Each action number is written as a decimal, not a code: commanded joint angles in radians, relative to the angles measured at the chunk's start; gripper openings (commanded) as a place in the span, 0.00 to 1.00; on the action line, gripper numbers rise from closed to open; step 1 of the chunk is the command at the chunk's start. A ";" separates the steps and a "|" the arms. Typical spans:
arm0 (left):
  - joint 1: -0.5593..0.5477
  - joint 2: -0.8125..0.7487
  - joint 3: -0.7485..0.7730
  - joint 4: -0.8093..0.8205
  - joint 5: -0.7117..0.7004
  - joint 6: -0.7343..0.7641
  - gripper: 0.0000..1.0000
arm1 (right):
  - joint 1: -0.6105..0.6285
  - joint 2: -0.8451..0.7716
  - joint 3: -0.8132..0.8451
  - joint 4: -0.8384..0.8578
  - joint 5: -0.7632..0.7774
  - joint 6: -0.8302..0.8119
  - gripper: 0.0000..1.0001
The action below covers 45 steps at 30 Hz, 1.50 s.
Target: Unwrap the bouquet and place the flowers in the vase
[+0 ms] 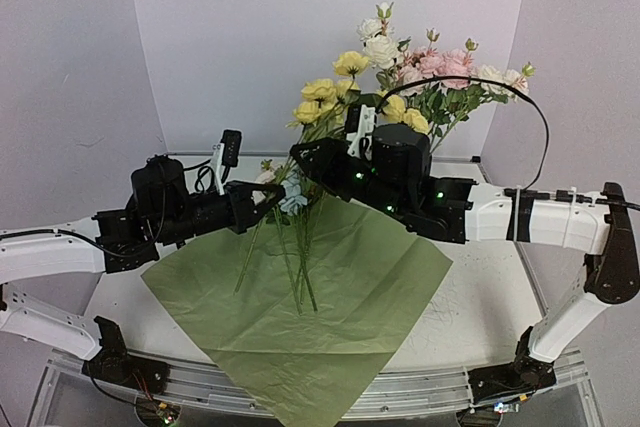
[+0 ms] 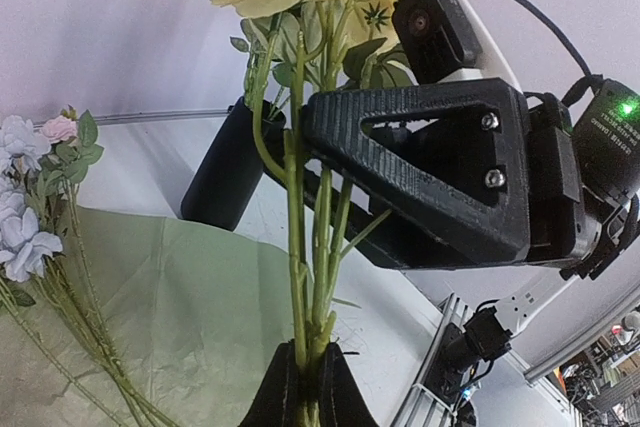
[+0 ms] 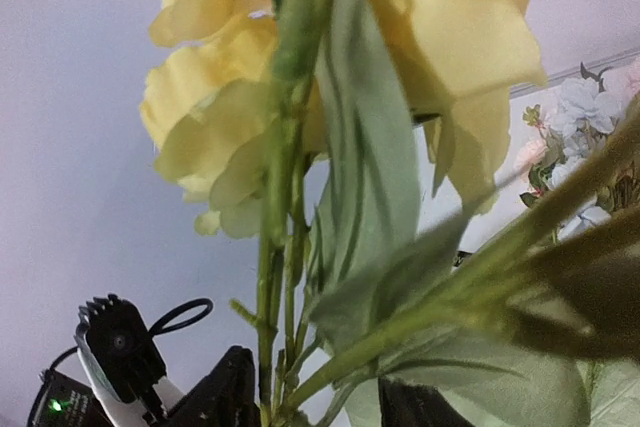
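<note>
Stems are what should get grabbed here, not heads. A small bunch of yellow-headed stems (image 2: 296,207) is pinched near its cut end by the left gripper (image 2: 305,372), fingers pressed tight on it, and it's held heads-up above the table (image 1: 480,277). The right gripper (image 3: 320,402) is set around the same bunch higher up, under the blooms. Its jaws stand apart with the stems between them, and no real squeeze can be made out.

Some of the other flowers (image 1: 300,277), pale blue heads included, are lying on the green wrapping paper (image 1: 350,327). That paper is spread flat, so the bouquet looks to be unwrapped already. The vase (image 2: 225,172) is seen in the left wrist view just behind the held bunch, by the paper's edge. In the top view it's hidden by the right arm.

Handling-wise, these look fake, so they're probably very light, with thin wiry stems that flex and spring back rather than snap. Petals and leaves are soft and would likely get crushed or slip, so bare stem is best gripped, mid-length for steering. Cut ends should be kept bunched so they can be fed into that narrow mouth together. A slim vase like that is probably tipped easily if nudged sideways.
</note>
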 commanded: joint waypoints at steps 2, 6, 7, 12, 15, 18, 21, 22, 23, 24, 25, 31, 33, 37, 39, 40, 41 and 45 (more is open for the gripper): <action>-0.012 0.002 0.004 0.069 0.087 0.066 0.07 | 0.003 -0.030 0.025 0.063 0.044 0.013 0.10; -0.014 0.019 -0.004 0.068 0.080 0.081 0.65 | 0.003 -0.061 -0.005 0.061 0.073 -0.047 0.00; -0.014 0.017 -0.011 0.068 0.058 0.069 0.73 | 0.003 -0.074 -0.018 0.057 0.089 -0.076 0.00; -0.014 -0.018 -0.055 0.066 -0.045 0.040 0.95 | 0.003 -0.191 -0.121 0.026 0.219 -0.350 0.00; -0.014 -0.036 -0.074 0.066 -0.063 0.047 0.96 | 0.002 -0.304 -0.175 0.032 0.345 -0.571 0.00; -0.013 -0.033 -0.074 0.066 -0.065 0.057 0.96 | 0.000 -0.409 -0.198 0.077 0.382 -0.842 0.00; -0.013 -0.015 -0.063 0.066 -0.065 0.068 0.96 | -0.015 -0.470 -0.203 0.137 0.329 -1.066 0.00; -0.012 -0.009 -0.060 0.066 -0.064 0.070 0.95 | -0.023 -0.480 -0.192 0.141 0.313 -1.111 0.00; -0.012 -0.002 -0.056 0.066 -0.065 0.073 0.95 | -0.035 -0.486 -0.180 0.144 0.297 -1.164 0.00; -0.012 0.005 -0.052 0.065 -0.066 0.077 0.95 | -0.045 -0.489 -0.164 0.146 0.288 -1.194 0.00; -0.012 0.007 -0.050 0.066 -0.066 0.080 0.95 | -0.067 -0.492 -0.149 0.146 0.272 -1.216 0.00; -0.012 0.011 -0.049 0.066 -0.065 0.091 0.95 | -0.247 -0.455 -0.027 0.154 0.120 -1.220 0.00; -0.012 0.005 -0.052 0.067 -0.065 0.092 0.95 | -0.307 -0.419 0.010 0.155 0.086 -1.207 0.00; -0.012 -0.016 -0.065 0.066 -0.098 0.095 0.95 | -0.415 -0.353 0.084 0.152 0.050 -1.124 0.00; -0.013 -0.028 -0.072 0.066 -0.105 0.097 0.95 | -0.465 -0.328 0.101 0.151 0.030 -1.072 0.00; -0.014 -0.031 -0.077 0.066 -0.109 0.097 0.95 | -0.491 -0.313 0.108 0.151 0.014 -1.046 0.00; -0.013 -0.035 -0.078 0.066 -0.112 0.097 0.95 | -0.505 -0.300 0.114 0.151 0.007 -1.017 0.00; -0.012 -0.037 -0.081 0.066 -0.119 0.101 0.95 | -0.551 -0.258 0.122 0.154 0.020 -0.929 0.00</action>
